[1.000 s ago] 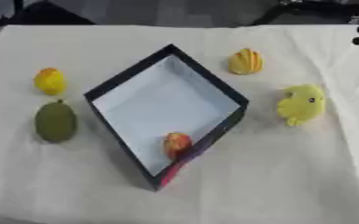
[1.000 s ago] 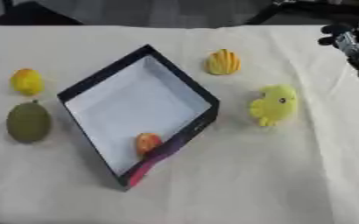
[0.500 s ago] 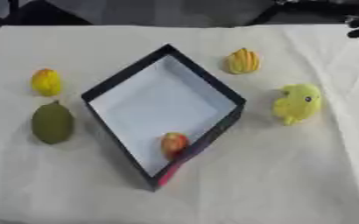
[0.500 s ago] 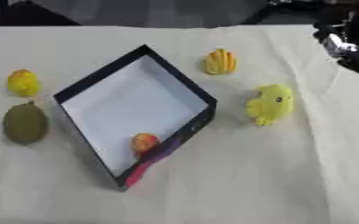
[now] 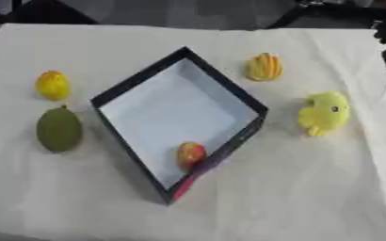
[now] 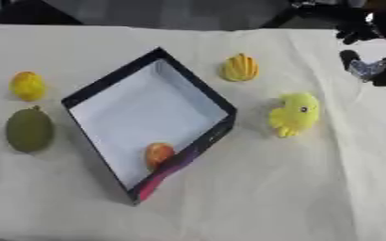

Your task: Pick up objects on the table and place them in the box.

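The dark box [image 5: 229,90] with a white inside sits cornerwise in the middle of the table. A red-orange fruit [image 5: 190,154] lies inside it, near the front corner. Right of the box lies a yellow plush toy [image 5: 325,113]. A ribbed yellow-orange thing [image 5: 264,67] lies behind and to the right. Left of the box are a yellow-orange fruit [image 5: 52,85] and a green fruit [image 5: 59,129]. My right hand [image 6: 362,65] shows at the upper right edge, well apart from all of them. It holds nothing that I can see. My left hand is out of sight.
A creased white cloth [image 5: 295,188] covers the table. Its far edge runs along the top, with dark floor and dark shapes [image 5: 48,12] behind it. Bare cloth lies in front of the box and at the front right.
A dark shape at the left edge of the left eye view has gone from sight. The right hand has shifted only slightly at the upper right. The objects lie as before.
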You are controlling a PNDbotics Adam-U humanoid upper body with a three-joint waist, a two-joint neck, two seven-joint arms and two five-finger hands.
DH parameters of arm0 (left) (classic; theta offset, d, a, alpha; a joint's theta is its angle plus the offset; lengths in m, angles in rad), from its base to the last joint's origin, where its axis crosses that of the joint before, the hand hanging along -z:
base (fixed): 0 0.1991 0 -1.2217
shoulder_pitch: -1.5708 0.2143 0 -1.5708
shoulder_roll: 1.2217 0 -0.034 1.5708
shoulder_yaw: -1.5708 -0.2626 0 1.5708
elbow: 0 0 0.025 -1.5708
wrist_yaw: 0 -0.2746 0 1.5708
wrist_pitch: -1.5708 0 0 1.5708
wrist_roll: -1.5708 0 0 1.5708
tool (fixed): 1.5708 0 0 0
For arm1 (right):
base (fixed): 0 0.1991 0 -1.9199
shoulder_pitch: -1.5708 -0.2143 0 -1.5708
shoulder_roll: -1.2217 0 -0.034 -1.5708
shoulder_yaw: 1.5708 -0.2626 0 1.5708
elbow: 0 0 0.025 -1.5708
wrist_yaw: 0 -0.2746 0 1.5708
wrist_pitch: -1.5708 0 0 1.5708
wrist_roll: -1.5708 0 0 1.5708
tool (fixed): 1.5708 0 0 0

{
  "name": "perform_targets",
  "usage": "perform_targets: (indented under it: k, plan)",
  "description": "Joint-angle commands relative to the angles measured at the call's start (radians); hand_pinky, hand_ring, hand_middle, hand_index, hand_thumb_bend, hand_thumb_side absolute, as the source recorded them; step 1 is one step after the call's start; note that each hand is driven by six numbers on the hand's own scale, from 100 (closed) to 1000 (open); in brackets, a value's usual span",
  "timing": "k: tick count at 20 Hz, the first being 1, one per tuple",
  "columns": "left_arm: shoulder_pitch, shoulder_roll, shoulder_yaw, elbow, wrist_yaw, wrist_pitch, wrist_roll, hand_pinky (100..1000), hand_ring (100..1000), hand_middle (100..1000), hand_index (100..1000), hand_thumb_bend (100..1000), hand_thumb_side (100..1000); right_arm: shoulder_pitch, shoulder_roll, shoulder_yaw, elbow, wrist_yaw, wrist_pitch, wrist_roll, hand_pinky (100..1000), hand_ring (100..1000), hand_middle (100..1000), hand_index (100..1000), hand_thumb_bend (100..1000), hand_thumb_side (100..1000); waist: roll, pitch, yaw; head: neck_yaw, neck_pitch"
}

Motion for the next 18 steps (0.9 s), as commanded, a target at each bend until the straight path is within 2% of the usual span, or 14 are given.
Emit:
perform_targets:
  k: [1,3,4,7,9,10,11,13,16,18]
  plan:
    - [-0.007,0.031,-0.002,-0.012,-0.004,0.000,-0.006,878,727,743,836,138,922,-0.022,-0.088,0.006,-0.016,0.074,-0.046,0.104,906,830,778,860,100,423,-0.016,-0.001,0.002,-0.006,-0.002]
    - [-0.009,0.033,-0.004,-0.012,-0.004,0.001,-0.008,878,727,743,836,138,921,-0.042,-0.102,0.020,-0.015,0.121,-0.076,0.185,903,830,778,861,100,482,-0.017,0.000,0.004,-0.010,-0.002]
    - [-0.009,0.034,-0.005,-0.012,-0.004,0.001,-0.010,878,727,743,836,137,921,-0.052,-0.106,0.028,-0.014,0.141,-0.092,0.230,903,834,780,862,100,558,-0.018,-0.001,0.006,-0.013,-0.002]
    - [-0.010,0.036,-0.007,-0.012,-0.003,0.001,-0.012,878,728,743,836,137,921,-0.087,-0.107,0.044,-0.005,0.177,-0.127,0.338,902,836,781,863,100,603,-0.017,-0.002,0.010,-0.020,-0.002]
    - [-0.010,0.036,-0.008,-0.012,-0.003,0.001,-0.014,878,728,743,836,137,921,-0.107,-0.103,0.054,0.004,0.188,-0.140,0.380,903,837,784,864,100,622,-0.016,-0.001,0.012,-0.025,-0.002]
    - [-0.010,0.036,-0.008,-0.012,-0.003,0.000,-0.014,878,728,743,836,137,921,-0.114,-0.102,0.060,0.010,0.192,-0.143,0.394,904,840,789,871,100,641,-0.016,0.000,0.014,-0.028,-0.002]
    - [-0.010,0.035,-0.008,-0.012,-0.003,0.000,-0.014,878,728,743,835,136,921,-0.118,-0.100,0.066,0.015,0.196,-0.146,0.404,904,841,792,874,100,700,-0.015,0.001,0.015,-0.030,-0.002]
    - [-0.010,0.034,-0.008,-0.013,-0.004,0.000,-0.014,878,728,743,835,136,922,-0.124,-0.095,0.078,0.022,0.207,-0.149,0.411,905,844,800,883,100,726,-0.013,0.005,0.018,-0.030,-0.002]
    - [-0.010,0.031,-0.006,-0.014,-0.005,0.000,-0.012,878,728,743,835,135,922,-0.125,-0.091,0.094,0.027,0.229,-0.150,0.400,903,847,806,890,100,735,-0.010,0.010,0.021,-0.030,-0.002]
    - [-0.011,0.028,-0.006,-0.014,-0.005,0.000,-0.012,878,728,743,835,136,924,-0.127,-0.088,0.108,0.028,0.244,-0.148,0.383,903,850,811,893,100,697,-0.009,0.013,0.024,-0.032,-0.002]
